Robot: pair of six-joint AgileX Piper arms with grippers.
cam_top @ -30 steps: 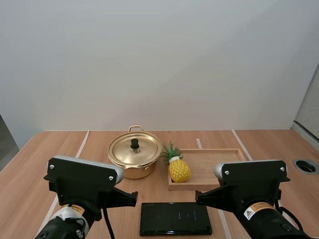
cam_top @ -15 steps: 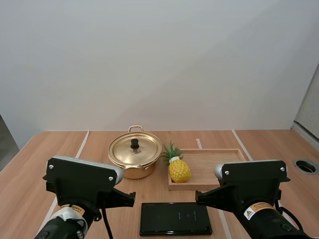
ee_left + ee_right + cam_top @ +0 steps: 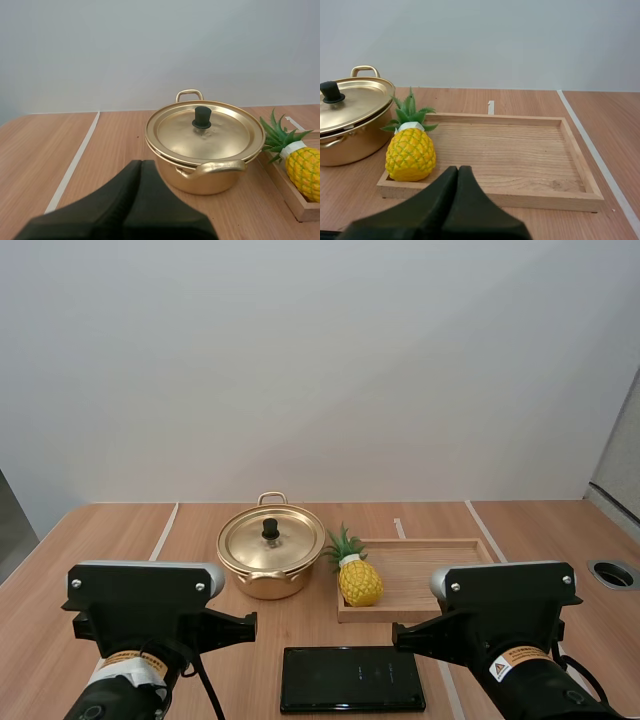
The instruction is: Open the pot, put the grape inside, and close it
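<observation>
From above, our left arm point(image 3: 145, 605) and right arm point(image 3: 500, 605) sit low at the near edge of the table point(image 3: 120, 530), with a flat black slab point(image 3: 352, 678) lying between them. Beyond them stands the gold pot point(image 3: 268, 580) with its lid point(image 3: 285, 545) on, and a pineapple point(image 3: 359, 581) rests in the near-left corner of the wooden tray point(image 3: 430, 570) beside it; we see no grape. On the left wrist view, the fingers of our left gripper point(image 3: 141, 169) are pressed together into one dark wedge, holding nothing. The pot stands just ahead of the tips and slightly right, untouched, its black knob point(image 3: 202, 117) upright. On the right wrist view, our right gripper point(image 3: 458, 172) is likewise clenched on nothing. The pineapple stands ahead and left of its tips, and the pot farther left.
</observation>
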